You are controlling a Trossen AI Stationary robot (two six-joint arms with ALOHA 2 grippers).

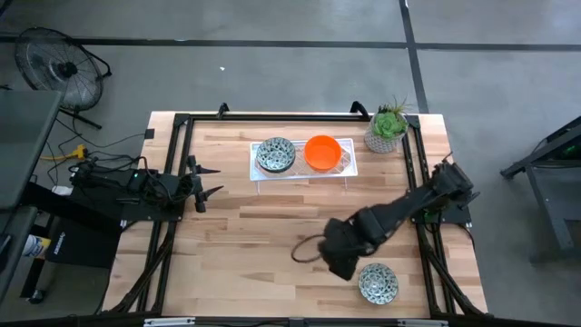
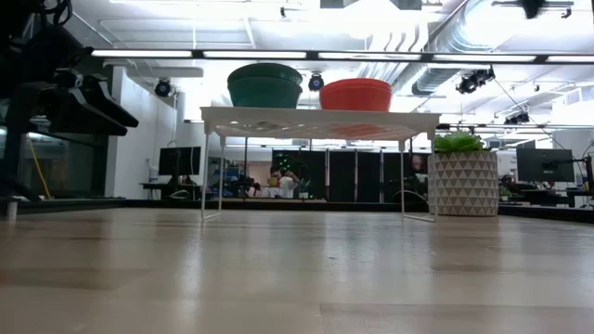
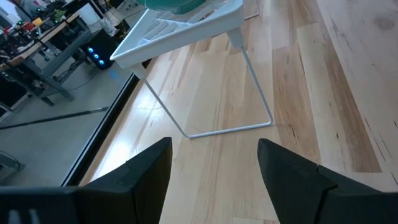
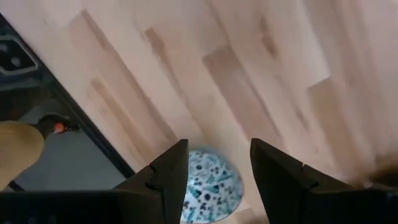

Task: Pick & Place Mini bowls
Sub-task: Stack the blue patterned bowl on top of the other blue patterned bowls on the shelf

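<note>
Bowls sit in two places on the counter (image 1: 272, 227). On the white wire rack (image 1: 304, 170) toward the far side, a mosaic bowl (image 1: 275, 154) stands left of an orange bowl (image 1: 322, 153), just beside it. A second mosaic bowl (image 1: 378, 282) rests on the wood at the near right edge. The right gripper (image 4: 213, 177) hovers right next to that bowl, jaws parted and empty, the bowl showing between them in its wrist view. The left gripper (image 3: 214, 168) waits at the left edge, jaws spread wide, holding nothing. A potted plant (image 1: 388, 127) stands at the far right, beside the rack.
</note>
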